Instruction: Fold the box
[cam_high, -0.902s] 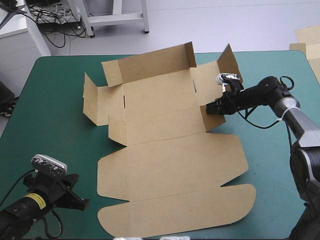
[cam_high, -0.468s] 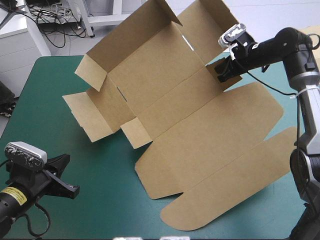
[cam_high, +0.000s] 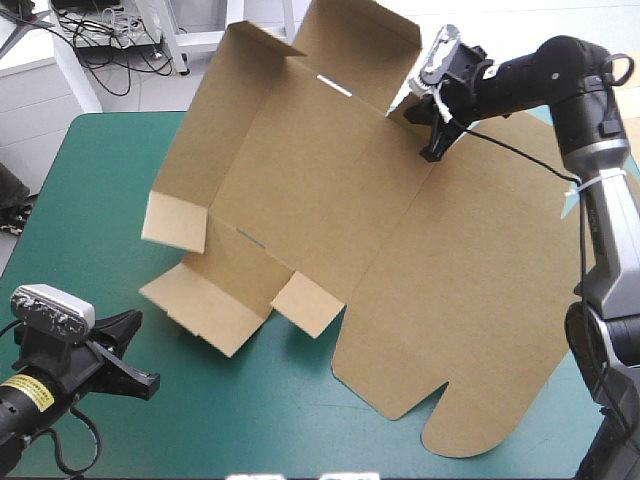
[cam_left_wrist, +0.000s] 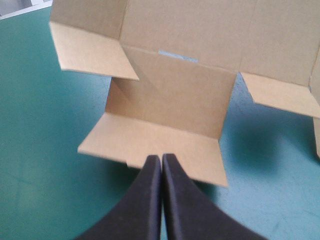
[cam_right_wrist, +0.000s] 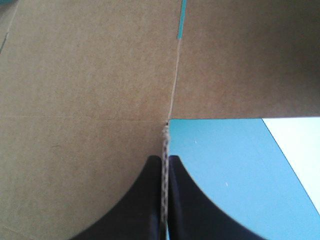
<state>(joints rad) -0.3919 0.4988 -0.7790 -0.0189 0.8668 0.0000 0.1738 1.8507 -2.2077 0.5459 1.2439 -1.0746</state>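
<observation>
Brown box (cam_high: 320, 200), edge pinched in right gripper (cam_right_wrist: 165, 160), flap (cam_left_wrist: 150, 147) just ahead of left gripper (cam_left_wrist: 161, 160), jaws pressed together empty: grip firmly, swing slowly.

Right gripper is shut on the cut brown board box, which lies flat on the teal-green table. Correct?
Not flat: the high view shows the brown board box lifted and tilted. The right gripper is indeed shut on its edge.

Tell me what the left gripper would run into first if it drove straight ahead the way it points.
The box: its nearest low flap lies just ahead of the shut left gripper. Whether the tips would slip under it is unclear.
</observation>
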